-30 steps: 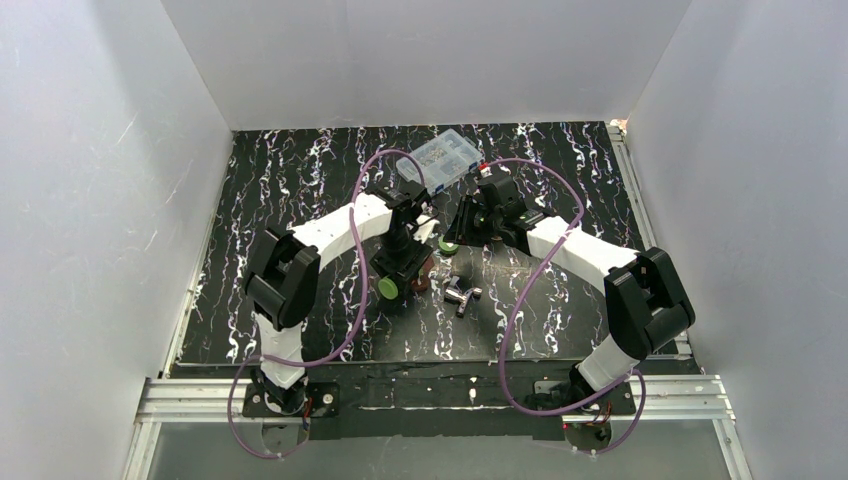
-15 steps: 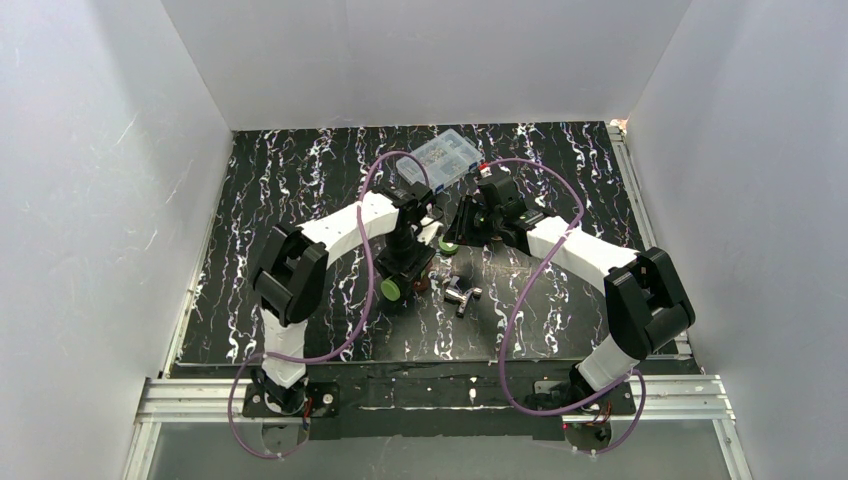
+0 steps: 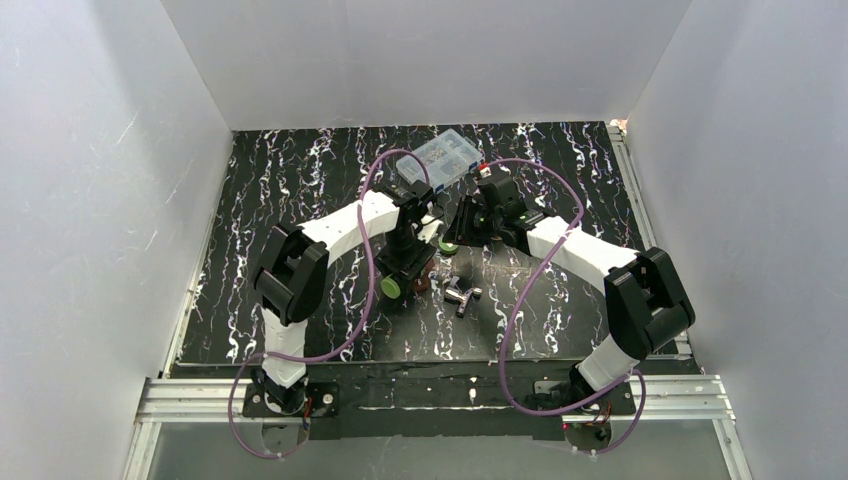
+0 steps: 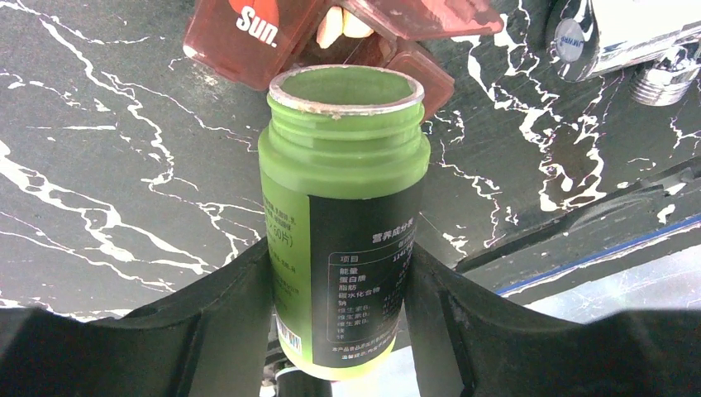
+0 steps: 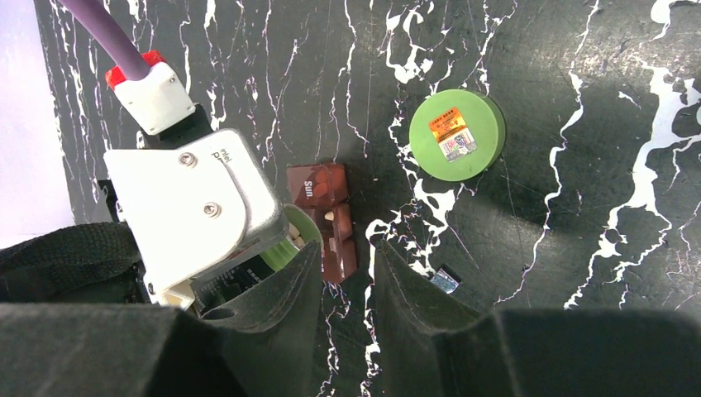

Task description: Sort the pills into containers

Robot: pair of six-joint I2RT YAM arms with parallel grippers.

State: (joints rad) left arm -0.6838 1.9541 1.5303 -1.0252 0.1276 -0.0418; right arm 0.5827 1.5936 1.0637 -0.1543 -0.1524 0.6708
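Observation:
My left gripper (image 4: pixel 339 277) is shut on a green bottle (image 4: pixel 347 207) with a dark label, gripping its lower body. The bottle's mouth is uncapped and points at a red-brown pill organiser (image 4: pixel 248 37) marked "Sun.". White pills (image 4: pixel 341 25) show in one of the organiser's open cells, just beyond the bottle's rim. The bottle's green cap (image 5: pixel 456 135) lies flat on the table, apart from it. My right gripper (image 5: pixel 345 248) hovers open over the near end of the organiser (image 5: pixel 326 219), holding nothing. From above, both grippers meet mid-table, left (image 3: pixel 405 268) and right (image 3: pixel 468 225).
Chrome metal fittings (image 3: pixel 460 293) lie just right of the bottle, also seen in the left wrist view (image 4: pixel 612 33). A clear compartment box (image 3: pixel 440 158) sits at the back. A small dark scrap (image 5: pixel 446 279) lies by my right finger. White walls enclose the marbled black table (image 3: pixel 300 180).
The left arm's elbow has shifted slightly right, and the bottle has stayed at nearly the same spot. The right arm has not moved.

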